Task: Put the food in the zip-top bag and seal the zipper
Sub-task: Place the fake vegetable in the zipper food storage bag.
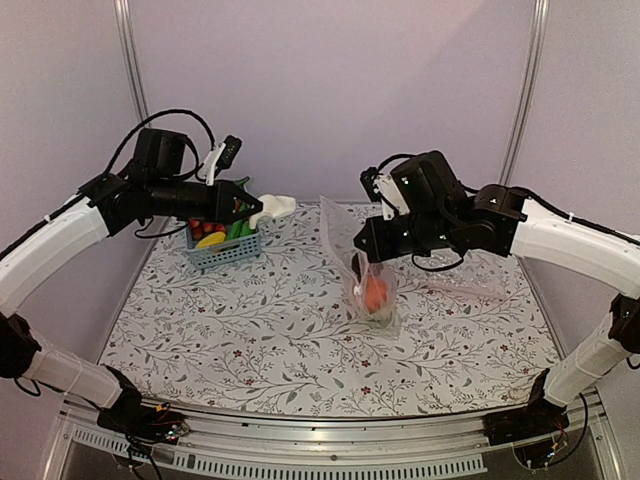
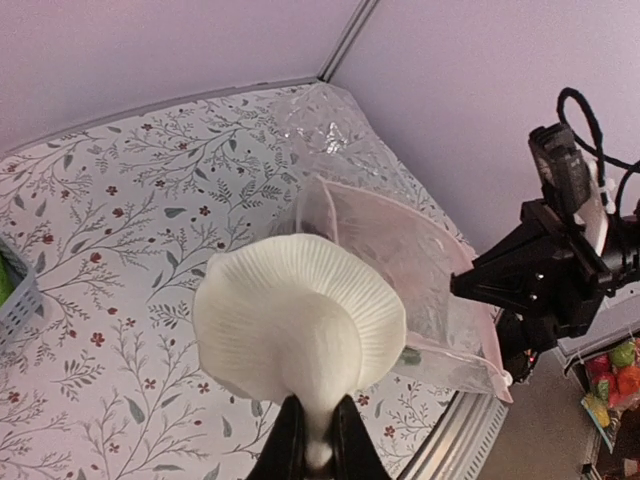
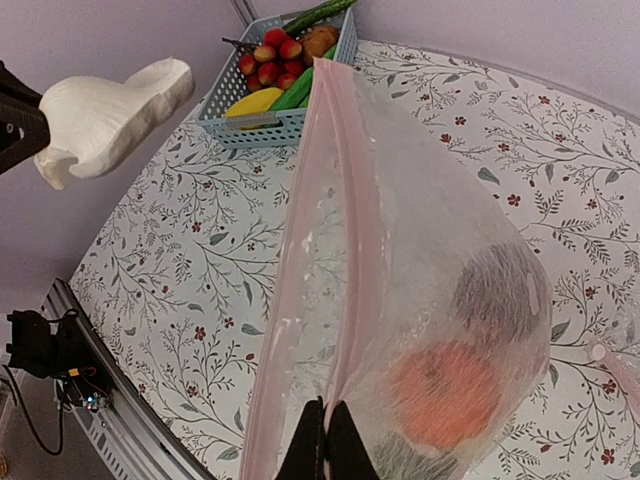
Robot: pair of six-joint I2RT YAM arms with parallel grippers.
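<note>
My left gripper (image 1: 246, 208) is shut on the stem of the long cream-white vegetable (image 1: 273, 207) and holds it in the air beside the blue basket (image 1: 222, 250). In the left wrist view its ribbed cap (image 2: 300, 315) fills the middle, above my left gripper (image 2: 318, 440). My right gripper (image 1: 362, 260) is shut on the mouth edge of the zip-top bag (image 1: 378, 300) and holds it up, bottom resting on the table. In the right wrist view my right gripper (image 3: 326, 435) pinches the pinkish zipper (image 3: 322, 200). The orange piece (image 3: 445, 395) and the dark maroon piece (image 3: 497, 290) lie inside the bag.
The basket (image 3: 272, 127) at the back left holds small red fruits (image 3: 268, 60), a green cucumber (image 3: 320, 14) and a yellow piece (image 3: 252, 103). A second clear bag (image 1: 465, 286) lies flat to the right of the held one. Walls close the back and sides.
</note>
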